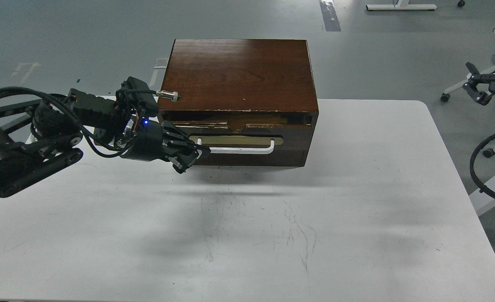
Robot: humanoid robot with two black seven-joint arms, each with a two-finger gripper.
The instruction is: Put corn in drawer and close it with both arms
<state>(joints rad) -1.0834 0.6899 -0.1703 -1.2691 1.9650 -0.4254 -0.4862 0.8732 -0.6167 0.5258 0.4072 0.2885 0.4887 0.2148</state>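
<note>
The drawer (289,144) sits in the top slot of the dark-brown wooden box (239,75). It is pushed almost fully in. Only a thin strip of its chipped top edge and pale inside shows. The corn is hidden. My left gripper (190,153) is at the left end of the drawer's white bar handle (241,149), with its fingers closed and pressed against that end. My right gripper (475,84) hangs off the table at the far right edge of the view, fingers apart and empty.
The box stands at the back middle of the white table (356,209). The plain dark panel (272,159) lies below the drawer. Chair bases and cables stand on the grey floor at the right.
</note>
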